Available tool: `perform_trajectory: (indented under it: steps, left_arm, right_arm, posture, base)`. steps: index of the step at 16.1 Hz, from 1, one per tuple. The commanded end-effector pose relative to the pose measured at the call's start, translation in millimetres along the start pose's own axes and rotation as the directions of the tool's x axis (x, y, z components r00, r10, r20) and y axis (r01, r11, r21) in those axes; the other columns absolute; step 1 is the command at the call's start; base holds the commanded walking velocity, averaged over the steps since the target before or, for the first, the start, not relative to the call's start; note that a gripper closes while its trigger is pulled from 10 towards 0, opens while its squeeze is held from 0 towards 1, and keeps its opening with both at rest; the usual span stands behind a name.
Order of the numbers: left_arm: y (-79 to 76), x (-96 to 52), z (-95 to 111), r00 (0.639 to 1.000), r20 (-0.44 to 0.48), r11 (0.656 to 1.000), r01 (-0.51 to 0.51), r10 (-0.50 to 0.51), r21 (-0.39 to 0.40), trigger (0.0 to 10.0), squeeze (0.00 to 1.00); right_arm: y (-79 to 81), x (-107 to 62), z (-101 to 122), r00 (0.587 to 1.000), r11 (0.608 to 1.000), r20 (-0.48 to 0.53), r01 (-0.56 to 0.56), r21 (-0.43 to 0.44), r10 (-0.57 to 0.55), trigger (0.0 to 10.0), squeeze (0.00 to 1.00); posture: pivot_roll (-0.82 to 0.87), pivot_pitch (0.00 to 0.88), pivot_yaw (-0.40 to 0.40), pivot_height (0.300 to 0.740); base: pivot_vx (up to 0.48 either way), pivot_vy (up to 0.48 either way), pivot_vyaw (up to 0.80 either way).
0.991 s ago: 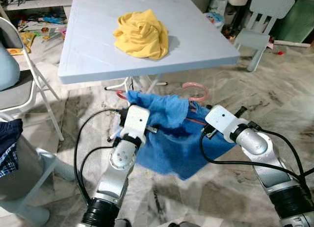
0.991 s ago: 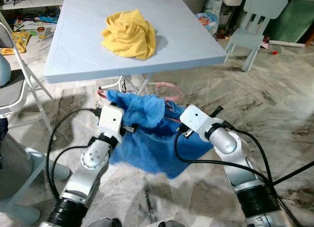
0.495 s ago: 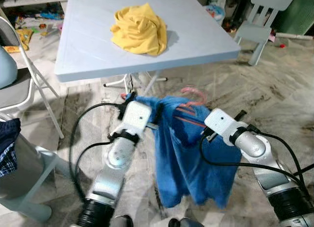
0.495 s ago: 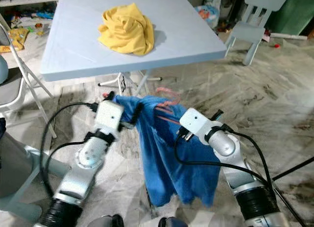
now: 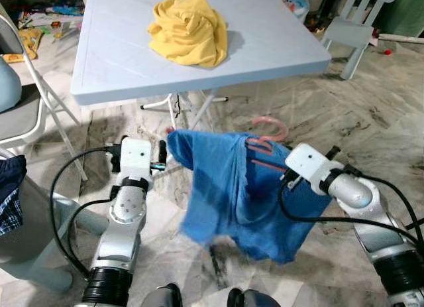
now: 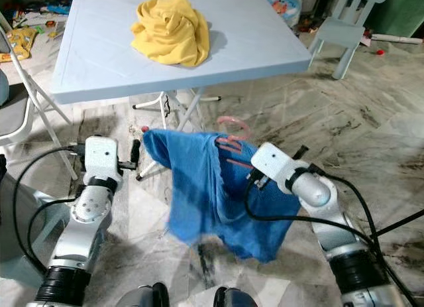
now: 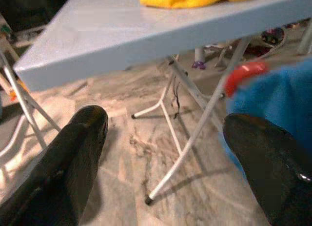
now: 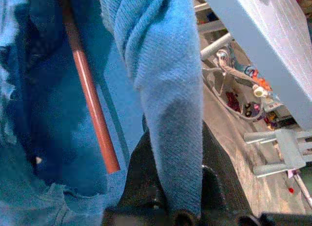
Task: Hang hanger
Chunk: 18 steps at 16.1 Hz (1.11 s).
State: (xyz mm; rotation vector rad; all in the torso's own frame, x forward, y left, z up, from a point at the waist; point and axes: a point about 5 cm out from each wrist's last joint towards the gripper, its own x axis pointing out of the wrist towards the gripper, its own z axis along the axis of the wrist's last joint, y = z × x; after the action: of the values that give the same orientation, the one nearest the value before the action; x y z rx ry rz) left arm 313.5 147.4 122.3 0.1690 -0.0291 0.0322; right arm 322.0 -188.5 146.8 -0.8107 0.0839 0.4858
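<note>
A blue garment [image 5: 225, 187] hangs over a pink-red hanger [image 5: 262, 145], whose hook [image 5: 272, 124] sticks up above the cloth. My right gripper [image 8: 178, 187] is shut on a fold of the garment next to the hanger's red rod [image 8: 90, 104]. In the eye views its fingers are tucked behind the cloth by the white wrist housing [image 5: 308, 164]. My left gripper [image 7: 163, 138] is open, with nothing between its fingers. It sits a little to the left of the garment's upper corner [image 5: 175, 140]. The hanger's red tip [image 7: 243, 74] shows beside that corner.
A light blue folding table [image 5: 119, 61] stands right ahead with a crumpled yellow cloth [image 5: 189, 32] on it; its metal legs [image 7: 195, 138] are close to my left gripper. A folding chair [image 5: 26, 115] stands at left, a small child's chair [image 5: 354, 28] at back right. Marble floor lies below.
My left gripper has let go of the garment and moved away to the left. The blue garment now hangs from the hanger and the right gripper and has swung.
</note>
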Motion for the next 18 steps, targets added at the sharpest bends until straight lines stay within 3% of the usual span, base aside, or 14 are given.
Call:
perform_trajectory:
  steps: [1,2,4,6,11,14,15,16,18]
  left_arm:
    - [-1.3,-0.1,-4.9,0.999,-0.032,0.999,0.007,-0.009,-0.051,10.0,0.27]
    - [-5.3,-0.3,-6.7,0.998,-0.046,0.995,0.029,-0.034,-0.093,10.0,0.0]
    - [-18.0,-1.4,-8.1,0.99,-0.047,0.979,0.123,-0.132,-0.159,10.0,0.0]
    - [-22.4,-1.1,-9.2,0.985,-0.04,0.97,0.156,-0.166,-0.185,10.0,0.0]
    - [-20.1,4.9,-13.5,0.982,-0.04,0.96,0.172,-0.186,-0.221,10.0,0.0]
    - [-22.7,7.2,-8.8,0.976,0.008,0.937,0.211,-0.218,-0.278,10.0,0.0]
    - [-26.5,6.6,-5.9,0.969,0.033,0.922,0.243,-0.245,-0.302,3.3,0.0]
    - [-27.9,6.4,-5.3,0.967,0.041,0.916,0.253,-0.253,-0.31,0.0,0.0]
    - [-30.0,5.9,-5.4,0.964,0.048,0.904,0.262,-0.262,-0.338,0.0,0.0]
  right_arm:
    - [-8.8,-0.8,8.1,0.999,0.999,0.045,0.022,0.027,-0.023,10.0,0.0]
    - [-10.1,-0.3,11.7,0.998,0.999,0.059,0.026,0.045,-0.028,10.0,0.0]
    - [-11.3,0.2,18.7,0.996,0.998,0.083,0.013,0.055,-0.018,10.0,0.0]
    - [-10.0,-1.6,25.7,0.993,0.998,0.114,-0.042,0.056,0.035,10.0,0.0]
    - [-3.8,-18.0,28.8,0.963,0.975,0.171,-0.219,0.042,0.209,10.0,0.0]
    - [-4.9,-22.5,25.1,0.96,0.968,0.152,-0.246,0.042,0.237,10.0,0.0]
    - [-3.8,-22.3,25.8,0.958,0.967,0.154,-0.25,0.042,0.24,10.0,0.0]
    - [-2.9,-22.5,27.3,0.956,0.966,0.159,-0.254,0.04,0.245,10.0,0.0]
    - [-1.2,-23.7,30.1,0.952,0.964,0.169,-0.264,0.042,0.254,10.0,0.0]
  posture:
    - [-0.06,0.202,-0.04,0.74]
    - [-0.06,0.202,-0.04,0.74]
    - [-0.06,0.201,-0.043,0.74]
    - [-0.06,0.2,-0.043,0.74]
    - [-0.08,0.199,-0.044,0.74]
    - [-0.08,0.2,-0.044,0.74]
    - [-0.08,0.199,-0.043,0.74]
    - [-0.08,0.199,-0.042,0.74]
    - [-0.09,0.198,-0.04,0.74]
  base:
    - [0.0,0.0,0.0]
    - [0.0,0.0,0.0]
    - [0.0,0.0,0.0]
    - [0.0,0.0,0.0]
    - [0.0,0.0,0.0]
    - [0.0,0.0,0.0]
    - [0.0,0.0,0.0]
    - [0.0,0.0,0.0]
    - [0.0,0.0,0.0]
